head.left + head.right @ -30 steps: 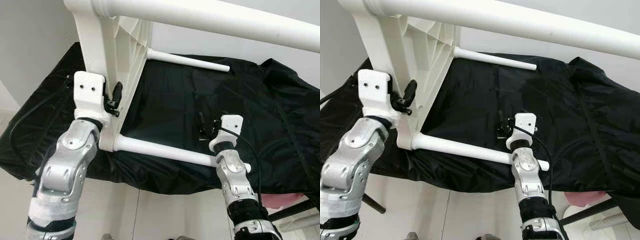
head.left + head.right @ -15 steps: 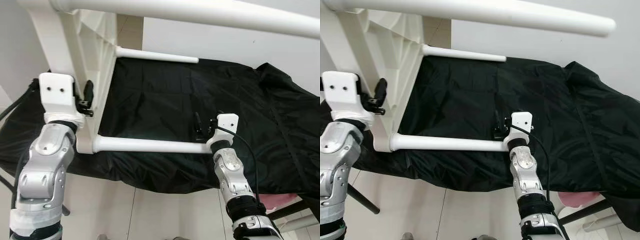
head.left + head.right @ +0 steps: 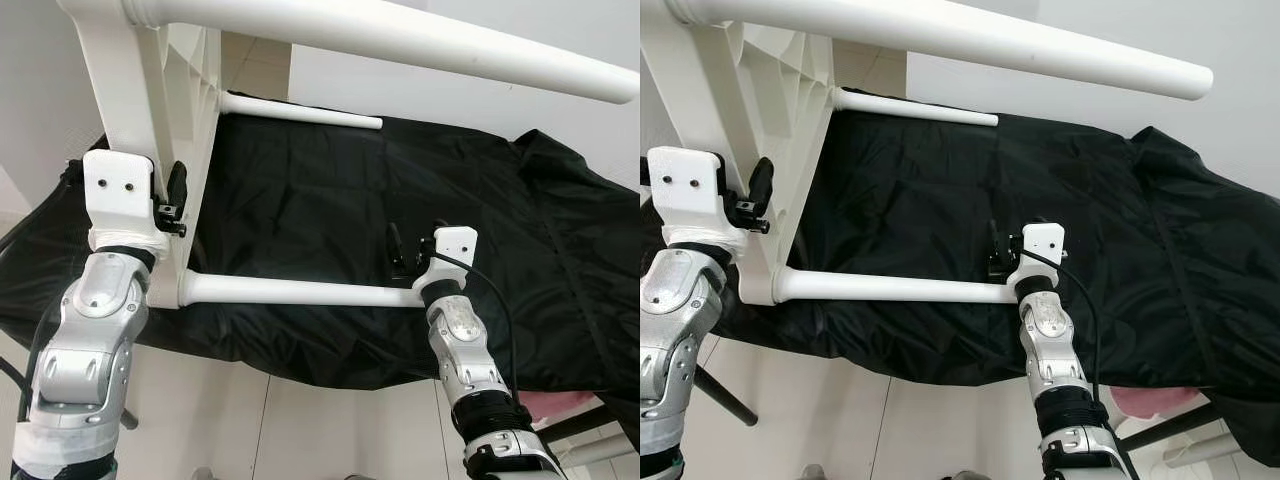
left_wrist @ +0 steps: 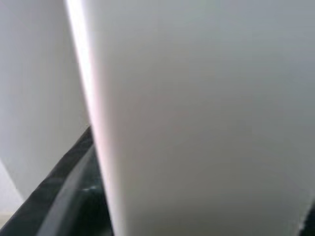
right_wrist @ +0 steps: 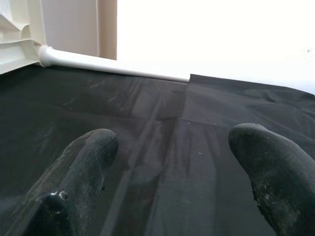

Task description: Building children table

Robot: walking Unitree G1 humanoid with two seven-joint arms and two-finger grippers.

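Observation:
The white children's table (image 3: 140, 110) stands tipped on its side over a black cloth (image 3: 320, 200), with its legs pointing right. One leg (image 3: 400, 40) runs across the top close to the camera, a lower leg (image 3: 300, 291) lies level, and a far leg (image 5: 113, 66) lies at the back. My left gripper (image 3: 172, 205) is shut on the edge of the tabletop, and the left wrist view is close against white plastic (image 4: 206, 123). My right gripper (image 5: 172, 162) is open over the cloth at the free end of the lower leg, nothing between its fingers (image 5: 83, 162).
The black cloth covers a low surface that drops off at its front edge (image 3: 300, 365) to pale floor tiles (image 3: 250, 420). A white wall (image 3: 450, 100) stands behind. A pink object (image 3: 570, 405) and a dark bar (image 3: 1160, 430) sit at the lower right.
The table has swung left with my left arm, and the lower leg went from slanted to level. Its free end, which stuck out past my right wrist, now stops at it.

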